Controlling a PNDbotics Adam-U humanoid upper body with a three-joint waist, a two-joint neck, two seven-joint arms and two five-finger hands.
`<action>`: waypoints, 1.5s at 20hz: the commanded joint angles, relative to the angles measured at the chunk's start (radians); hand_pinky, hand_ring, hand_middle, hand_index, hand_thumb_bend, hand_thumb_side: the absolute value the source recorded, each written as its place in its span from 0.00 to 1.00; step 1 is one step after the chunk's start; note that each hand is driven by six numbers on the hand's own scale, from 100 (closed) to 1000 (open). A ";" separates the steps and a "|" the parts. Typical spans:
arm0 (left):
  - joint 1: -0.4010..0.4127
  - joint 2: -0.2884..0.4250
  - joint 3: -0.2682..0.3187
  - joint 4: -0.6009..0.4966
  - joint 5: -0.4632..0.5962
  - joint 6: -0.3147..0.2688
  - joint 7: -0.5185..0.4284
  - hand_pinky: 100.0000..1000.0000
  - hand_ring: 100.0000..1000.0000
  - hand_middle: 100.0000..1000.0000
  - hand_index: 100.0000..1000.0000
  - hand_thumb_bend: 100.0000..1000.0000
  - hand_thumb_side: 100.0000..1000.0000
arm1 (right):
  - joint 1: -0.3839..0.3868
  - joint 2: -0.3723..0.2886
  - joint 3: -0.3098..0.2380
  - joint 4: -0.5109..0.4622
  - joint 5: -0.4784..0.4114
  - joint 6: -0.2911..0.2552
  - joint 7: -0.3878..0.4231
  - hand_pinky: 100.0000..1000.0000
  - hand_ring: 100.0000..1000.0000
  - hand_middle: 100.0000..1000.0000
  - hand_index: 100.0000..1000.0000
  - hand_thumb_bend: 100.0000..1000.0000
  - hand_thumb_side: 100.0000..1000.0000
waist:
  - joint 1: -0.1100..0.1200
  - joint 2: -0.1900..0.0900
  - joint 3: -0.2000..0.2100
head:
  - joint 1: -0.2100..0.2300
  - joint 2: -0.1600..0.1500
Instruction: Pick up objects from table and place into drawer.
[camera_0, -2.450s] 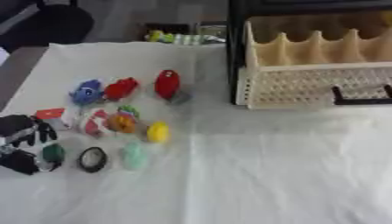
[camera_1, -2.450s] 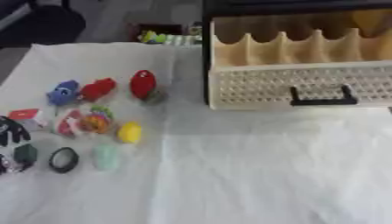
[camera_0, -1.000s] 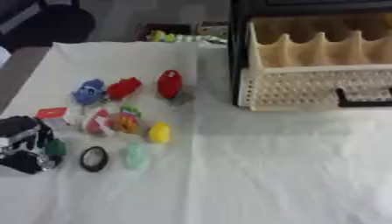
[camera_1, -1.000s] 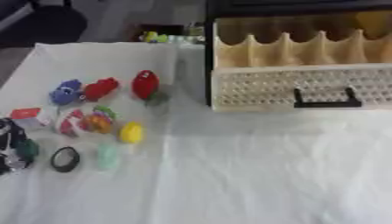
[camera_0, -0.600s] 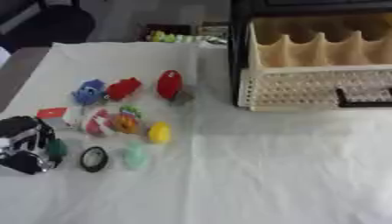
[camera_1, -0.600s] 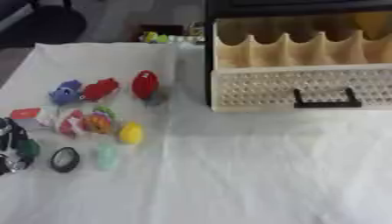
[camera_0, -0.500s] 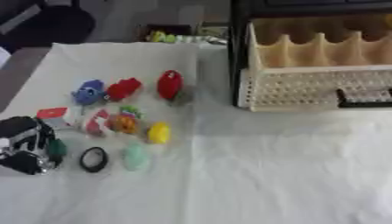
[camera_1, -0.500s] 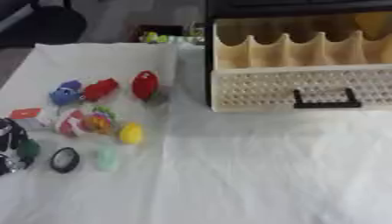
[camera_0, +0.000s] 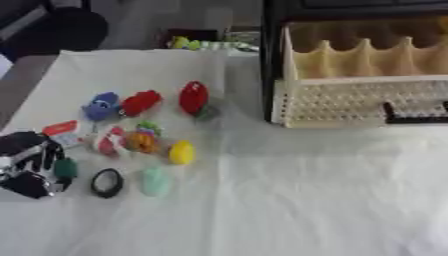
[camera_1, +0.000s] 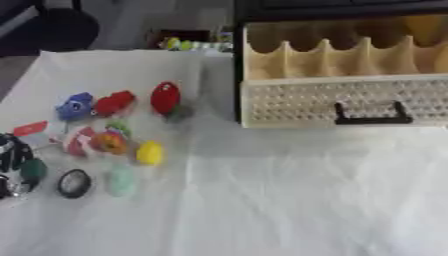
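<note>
My left hand (camera_0: 28, 165) lies at the table's left edge, fingers curled with a small dark green piece (camera_0: 66, 168) pinched at their tips, low on the cloth. Just right of it lie a black ring (camera_0: 107, 182) and a mint-green piece (camera_0: 156, 180). Above them sit a yellow piece (camera_0: 181, 152), an orange one (camera_0: 142, 142), a pink-and-white one (camera_0: 108, 141) and a red-and-white card (camera_0: 61, 128). Farther back are a blue toy (camera_0: 101, 105), a red toy (camera_0: 141, 102) and a red oval (camera_0: 193, 97). The cream drawer (camera_1: 306, 102) stands pulled out at the back right, its black handle (camera_1: 372, 114) facing me.
The drawer has several scalloped dividers and sits in a black frame (camera_0: 268, 60). Small yellow-green things (camera_0: 206, 44) lie beyond the table's far edge, near a dark chair (camera_0: 61, 30). White cloth (camera_0: 306, 200) covers the table in front of the drawer.
My left hand's fingers have drawn in from spread to curled beside the dark green piece. The toys and the drawer have not moved.
</note>
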 joint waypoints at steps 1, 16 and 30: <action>-0.004 0.054 0.025 -0.032 0.013 0.010 0.002 0.29 0.42 0.39 0.49 0.00 0.17 | -0.008 -0.018 -0.015 -0.011 0.001 0.002 -0.001 0.31 0.30 0.28 0.70 0.37 1.00 | 0.000 -0.027 0.002 | 0.000 -0.005; -0.014 0.125 0.081 -0.266 0.108 0.061 -0.008 0.26 0.40 0.37 0.48 0.00 0.14 | -0.004 -0.024 -0.018 -0.011 0.000 0.008 -0.007 0.31 0.30 0.28 0.70 0.35 1.00 | 0.018 -0.049 0.007 | -0.027 0.007; -0.278 0.065 0.052 -0.388 0.196 0.089 -0.063 0.24 0.39 0.35 0.47 0.00 0.15 | -0.008 -0.031 -0.006 -0.011 -0.001 0.018 0.007 0.31 0.30 0.28 0.70 0.34 1.00 | 0.042 -0.077 0.009 | -0.060 0.011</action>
